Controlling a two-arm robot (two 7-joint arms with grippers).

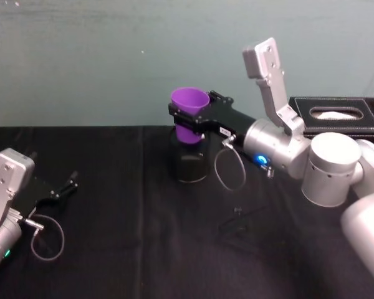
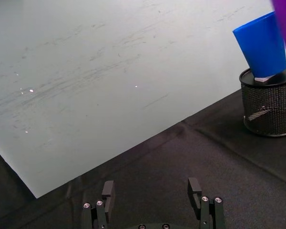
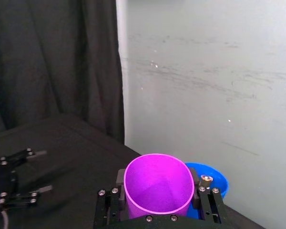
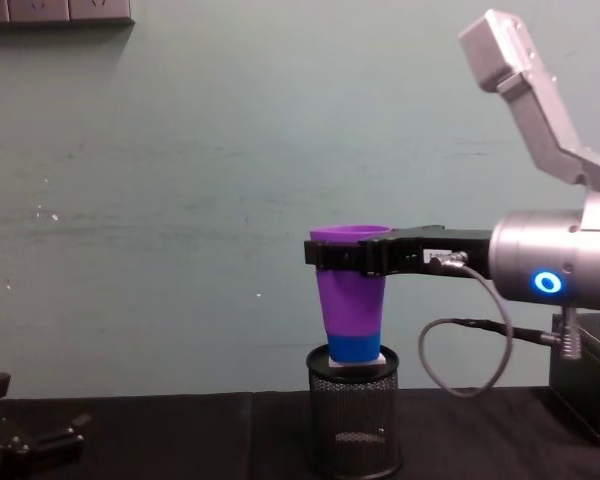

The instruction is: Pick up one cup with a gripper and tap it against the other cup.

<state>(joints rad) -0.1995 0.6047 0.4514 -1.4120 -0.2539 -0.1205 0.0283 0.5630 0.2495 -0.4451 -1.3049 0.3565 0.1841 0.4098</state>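
Note:
The purple cup (image 1: pixel 189 103) hangs in the air with my right gripper (image 1: pixel 192 117) shut on it just below the rim. In the right wrist view the purple cup (image 3: pixel 158 185) sits between the fingers (image 3: pixel 206 183), and the blue cup (image 3: pixel 216 178) stands directly behind it. The blue cup (image 2: pixel 262 45) is perched on top of a black mesh pen holder (image 2: pixel 269 105). From the chest, the purple cup (image 4: pixel 349 290) covers most of the blue cup (image 4: pixel 355 347); I cannot tell whether they touch. My left gripper (image 2: pixel 151 193) is held open just above the table at the left.
The mesh pen holder (image 1: pixel 188 161) stands mid-table near the back wall. A black tissue box (image 1: pixel 338 114) sits at the back right. A small dark object (image 1: pixel 237 227) lies on the black cloth in front of the right arm.

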